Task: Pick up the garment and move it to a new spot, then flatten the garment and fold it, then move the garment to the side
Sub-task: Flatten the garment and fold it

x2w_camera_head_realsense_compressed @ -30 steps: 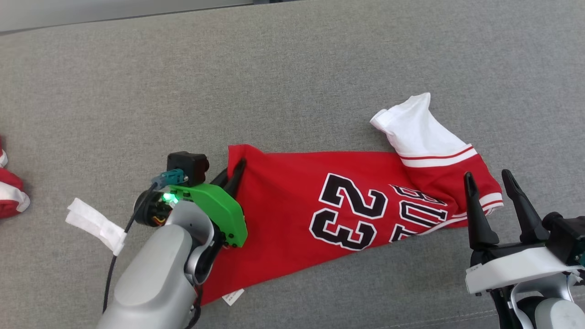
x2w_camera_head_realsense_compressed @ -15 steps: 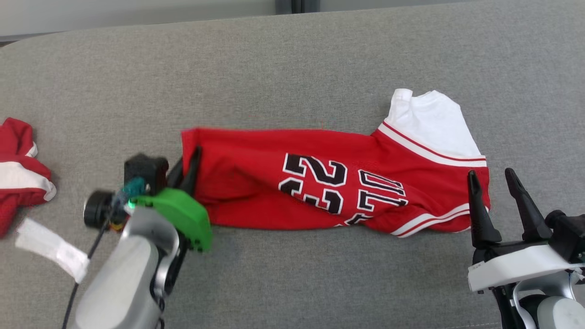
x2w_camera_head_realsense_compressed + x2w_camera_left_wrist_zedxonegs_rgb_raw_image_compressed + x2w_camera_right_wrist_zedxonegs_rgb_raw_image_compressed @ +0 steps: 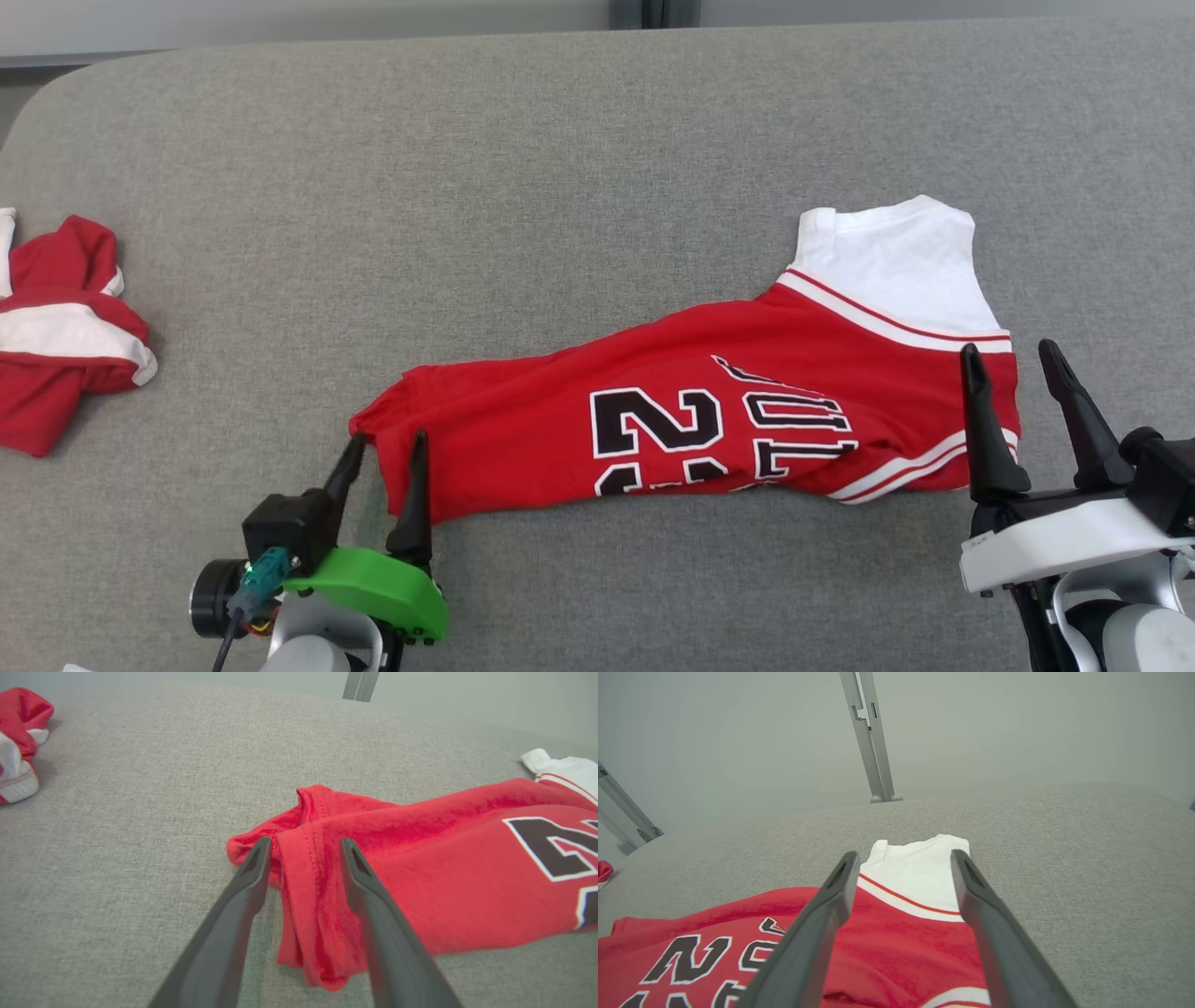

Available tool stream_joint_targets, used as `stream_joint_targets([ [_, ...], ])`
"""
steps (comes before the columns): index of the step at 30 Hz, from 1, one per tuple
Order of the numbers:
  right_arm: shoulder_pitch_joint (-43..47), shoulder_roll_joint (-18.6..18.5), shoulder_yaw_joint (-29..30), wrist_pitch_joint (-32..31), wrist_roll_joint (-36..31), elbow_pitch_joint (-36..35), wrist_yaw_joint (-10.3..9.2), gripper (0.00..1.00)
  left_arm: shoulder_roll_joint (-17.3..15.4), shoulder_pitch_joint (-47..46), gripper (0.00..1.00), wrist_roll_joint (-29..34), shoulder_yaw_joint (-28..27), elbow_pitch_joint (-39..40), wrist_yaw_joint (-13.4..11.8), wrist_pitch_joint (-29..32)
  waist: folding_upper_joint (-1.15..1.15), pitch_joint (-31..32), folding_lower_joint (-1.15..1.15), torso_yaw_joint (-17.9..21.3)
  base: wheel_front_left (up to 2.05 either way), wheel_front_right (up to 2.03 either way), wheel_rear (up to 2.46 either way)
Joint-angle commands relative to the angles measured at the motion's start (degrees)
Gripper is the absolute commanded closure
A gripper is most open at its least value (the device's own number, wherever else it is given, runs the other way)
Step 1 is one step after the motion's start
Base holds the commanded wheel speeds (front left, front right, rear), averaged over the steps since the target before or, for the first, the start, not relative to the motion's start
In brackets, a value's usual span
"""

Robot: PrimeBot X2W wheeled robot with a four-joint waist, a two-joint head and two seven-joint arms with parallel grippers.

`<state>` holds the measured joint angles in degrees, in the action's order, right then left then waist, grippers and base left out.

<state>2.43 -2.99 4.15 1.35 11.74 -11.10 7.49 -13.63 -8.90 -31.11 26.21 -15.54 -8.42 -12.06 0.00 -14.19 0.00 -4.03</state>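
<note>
Garment: red jersey with black-and-white numerals, lying bunched lengthwise on the grey fabric bench, from lower left of centre to the right of the head view; its white sleeve is at the upper right end, its red hem at the lower left end.
Left gripper: lower left of the head view, fingers parted and clamping nothing; in the left wrist view a fold of hem lies between them, one finger over red cloth, the other beside it over grey; contact cannot be told.
Right gripper: lower right of the head view, spread wide and empty, tips over the jersey's striped right end.
Second garment: crumpled red-and-white heap at the left edge, well apart from the jersey.
Background: pale wall and metal post beyond the bench's far edge, top of the right wrist view.
</note>
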Motion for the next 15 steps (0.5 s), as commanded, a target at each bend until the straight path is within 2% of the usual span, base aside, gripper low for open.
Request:
stream_joint_targets([
  [1,-0.1,-0.3,0.0,-0.1,-0.6,-0.5,0.0,0.0,-0.1,-0.1,0.0,1.1,-0.8,0.9,-0.9,-1.2,0.0,0.7,0.0,-0.1,0.0,0.0,0.0],
  [7,0.2,-0.9,-0.2,-1.4,-1.2,-2.0,0.0,0.0,-1.6,-0.6,0.0,6.3,-4.8,7.8,-5.3,-3.1,0.0,2.5,0.0,0.2,0.0,0.0,0.0],
  [15,1.4,-1.7,-1.5,-2.6,-1.0,-1.7,-0.01,0.0,-4.8,2.0,0.0,8.9,-7.1,12.2,-6.8,-2.9,0.0,5.3,0.0,1.7,0.0,0.0,0.0],
])
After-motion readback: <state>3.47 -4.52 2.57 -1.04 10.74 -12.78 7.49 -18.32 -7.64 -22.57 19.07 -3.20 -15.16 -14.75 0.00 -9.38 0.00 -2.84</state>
